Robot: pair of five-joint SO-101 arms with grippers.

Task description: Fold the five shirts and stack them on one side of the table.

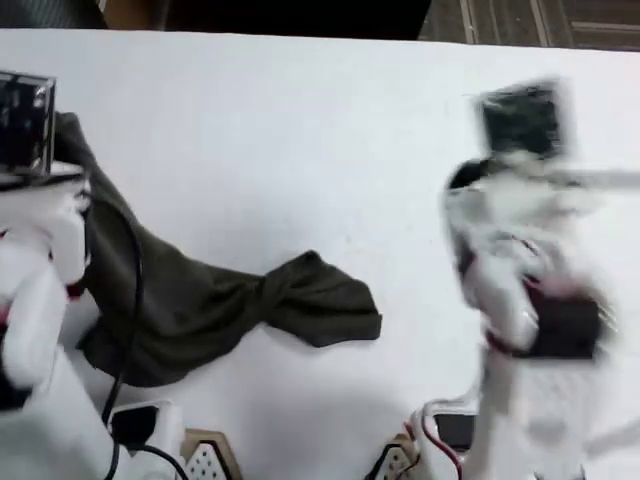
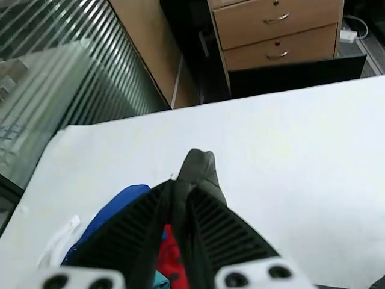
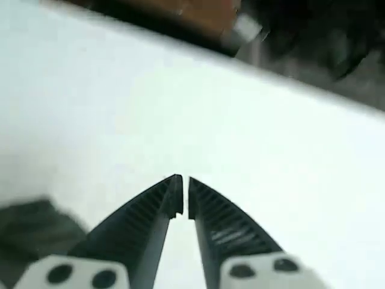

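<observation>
A dark olive shirt (image 1: 200, 305) lies bunched across the front left of the white table (image 1: 300, 130), one end trailing toward the middle. Its other end rises to my left gripper (image 2: 183, 183), which is shut on a fold of that olive shirt (image 2: 201, 168) above the table's left side. In the high view the left arm (image 1: 40, 260) stands over this raised end. My right gripper (image 3: 180, 195) is shut with nothing between its fingers and hangs over bare table. The right arm (image 1: 520, 270) is at the right side, apart from the shirt.
Blue cloth (image 2: 111, 211) and red cloth (image 2: 171, 253) lie under the left gripper near the table's left edge. Beyond the far edge stand a wooden drawer unit (image 2: 277, 30) and a ribbed glass panel (image 2: 66, 78). Arm bases (image 1: 210, 460) sit at the front edge.
</observation>
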